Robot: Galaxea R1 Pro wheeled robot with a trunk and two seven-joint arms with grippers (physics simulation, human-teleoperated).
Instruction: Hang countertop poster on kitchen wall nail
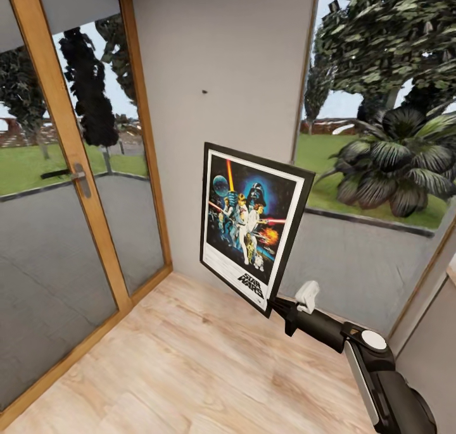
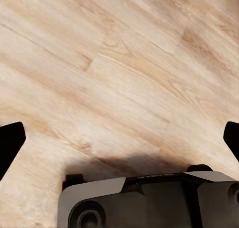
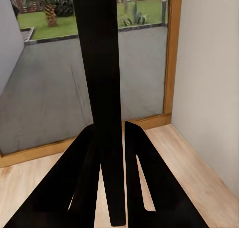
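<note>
The poster, black-framed with a white border and colourful figures on dark blue, hangs tilted in the air in front of the light-grey wall. My right gripper is shut on its lower right corner. In the right wrist view the poster shows edge-on as a black strip between the fingers of my right gripper. A wall nail sits as a tiny dark stub on the wall, above and left of the poster's top edge. My left gripper is open over the wood floor. The kitchen countertop is out of view.
A wood-framed glass door with a handle stands to the left of the wall, and a large window onto the garden to its right. Pale wood floor lies below. The robot's grey base shows under the left gripper.
</note>
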